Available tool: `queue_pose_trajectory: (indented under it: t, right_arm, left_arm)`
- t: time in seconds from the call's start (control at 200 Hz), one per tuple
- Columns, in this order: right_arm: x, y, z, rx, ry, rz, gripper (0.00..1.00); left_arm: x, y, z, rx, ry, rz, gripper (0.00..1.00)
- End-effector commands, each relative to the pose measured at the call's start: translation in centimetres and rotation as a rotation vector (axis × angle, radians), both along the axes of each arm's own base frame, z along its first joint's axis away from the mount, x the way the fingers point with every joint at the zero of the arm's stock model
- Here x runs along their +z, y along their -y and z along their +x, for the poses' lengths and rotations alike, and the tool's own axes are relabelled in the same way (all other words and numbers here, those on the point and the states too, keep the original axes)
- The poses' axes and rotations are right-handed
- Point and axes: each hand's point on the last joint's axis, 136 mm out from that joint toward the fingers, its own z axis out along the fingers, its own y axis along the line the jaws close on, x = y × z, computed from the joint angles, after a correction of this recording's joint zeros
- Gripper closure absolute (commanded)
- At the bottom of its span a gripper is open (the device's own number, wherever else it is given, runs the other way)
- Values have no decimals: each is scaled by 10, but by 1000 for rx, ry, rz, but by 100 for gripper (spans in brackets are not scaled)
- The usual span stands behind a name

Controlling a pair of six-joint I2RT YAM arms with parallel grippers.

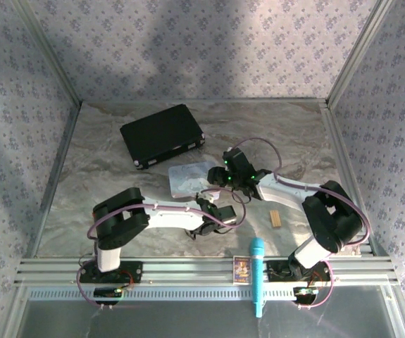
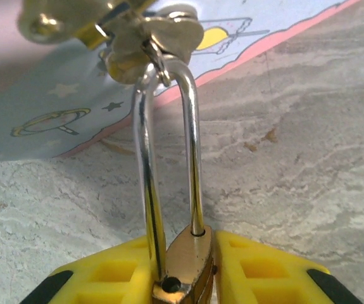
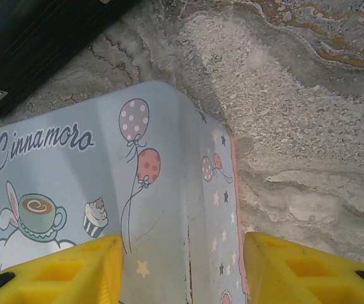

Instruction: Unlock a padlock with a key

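Held: padlock (image 2: 183, 263), clamped by left gripper (image 2: 185, 282), shackle (image 2: 192, 133) toward 12 o'clock. Attached: tin's metal clasp, at shackle top. Free: right gripper (image 3: 183, 266), fingers wide over tin (image 3: 74, 171).

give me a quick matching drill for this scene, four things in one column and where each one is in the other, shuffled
Things:
1. padlock
2. black case
3. blue microphone
4. wooden block

Places:
a. lying across the metal rail at the near edge
b. behind the pastel tin, toward the back of the table
c. clamped in the left gripper
d. flat on the table, just left of the right arm

Pairs: 1-c, 2-b, 3-a, 4-d
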Motion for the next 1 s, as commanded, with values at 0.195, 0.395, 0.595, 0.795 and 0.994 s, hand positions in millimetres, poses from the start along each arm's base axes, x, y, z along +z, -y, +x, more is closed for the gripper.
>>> queue_pose_trajectory:
  t: [0.195, 0.395, 0.595, 0.795, 0.994]
  right_arm:
    - [-62, 44, -31, -62, -181, -185, 47]
    - [-66, 43, -32, -64, -188, -185, 47]
    - [-68, 41, -31, -63, -190, -186, 47]
    - [-66, 41, -30, -64, -182, -186, 47]
    - [-60, 40, -27, -63, -172, -179, 47]
  left_arm:
    - [4, -3, -9, -37, -20, 33, 70]
    - [10, 3, -16, -58, -5, 27, 72]
    - [9, 5, -18, -60, -10, 49, 73]
    - [9, 13, -20, -88, -9, 23, 73]
    - [8, 16, -21, -100, -20, 11, 73]
